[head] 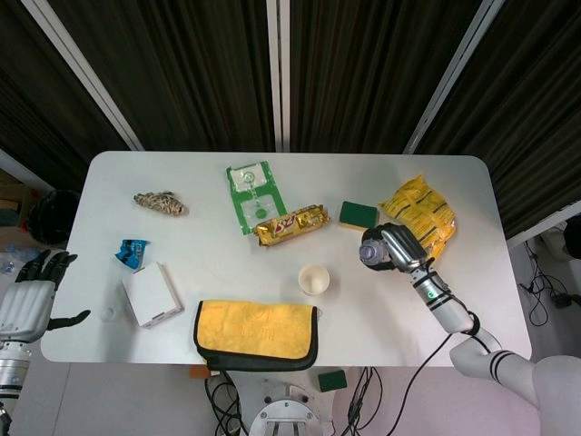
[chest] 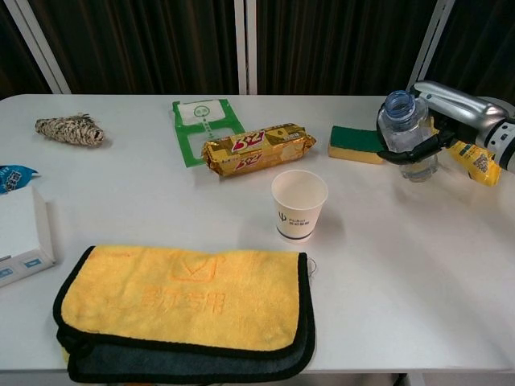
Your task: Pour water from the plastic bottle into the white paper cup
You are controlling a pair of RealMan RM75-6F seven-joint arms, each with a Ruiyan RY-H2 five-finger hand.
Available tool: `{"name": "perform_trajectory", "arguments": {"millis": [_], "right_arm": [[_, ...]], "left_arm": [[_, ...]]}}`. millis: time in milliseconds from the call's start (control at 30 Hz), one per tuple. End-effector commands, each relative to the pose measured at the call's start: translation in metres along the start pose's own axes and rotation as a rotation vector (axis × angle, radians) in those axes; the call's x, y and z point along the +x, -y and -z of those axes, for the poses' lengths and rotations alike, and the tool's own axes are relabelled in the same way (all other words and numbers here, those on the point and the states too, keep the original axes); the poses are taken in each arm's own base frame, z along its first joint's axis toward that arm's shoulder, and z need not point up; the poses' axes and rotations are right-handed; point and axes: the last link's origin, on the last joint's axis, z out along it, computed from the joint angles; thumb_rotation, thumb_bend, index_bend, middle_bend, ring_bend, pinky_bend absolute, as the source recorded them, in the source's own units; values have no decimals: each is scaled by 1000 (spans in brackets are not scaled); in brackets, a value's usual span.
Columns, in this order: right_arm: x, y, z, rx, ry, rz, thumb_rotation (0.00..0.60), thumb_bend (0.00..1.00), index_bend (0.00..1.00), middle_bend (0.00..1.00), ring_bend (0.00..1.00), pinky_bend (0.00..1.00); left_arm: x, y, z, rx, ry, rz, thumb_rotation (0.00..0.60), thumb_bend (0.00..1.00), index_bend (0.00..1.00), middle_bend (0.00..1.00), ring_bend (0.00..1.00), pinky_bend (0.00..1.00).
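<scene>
Head view: mounted high, looking almost straight down from some distance; the whole tabletop and the dark curtains behind it fall in frame. Chest view: set low at the near edge, close in, angled down across the table toward the curtains. Both share the yellow towel and the tabletop's middle.

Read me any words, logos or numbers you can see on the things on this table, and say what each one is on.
No text here can be read with certainty.
Gold snack packet: red lettering, too blurred.
White paper cup: small dark logo, unreadable.
Yellow towel: faint embossed characters, not legible.
Green pouch: round mark, too small.
Yellow bag: dark code patch, unreadable.
Plastic bottle: no label visible.
</scene>
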Motion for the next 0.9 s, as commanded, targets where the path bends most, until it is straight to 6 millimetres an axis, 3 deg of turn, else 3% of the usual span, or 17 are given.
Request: {"name": "perform_trajectory", "arguments": {"millis": [33,400,900], "right_arm": [[-6,8,-7,31,13,50,600,477,976,689,516,424],[-9,32,-29,87,28,221,600,477,977,689,516,424],[-7,42,-38,94,66,355,600,477,977,682,516,425]], "left_arm": [[0,1,0,3,-1,1,488,51,145,120,32,133],[-2,5,2,5,0,9,488,52,145,120,32,133],[-3,7,0,9,0,15,491,51,145,120,32,133]]}}
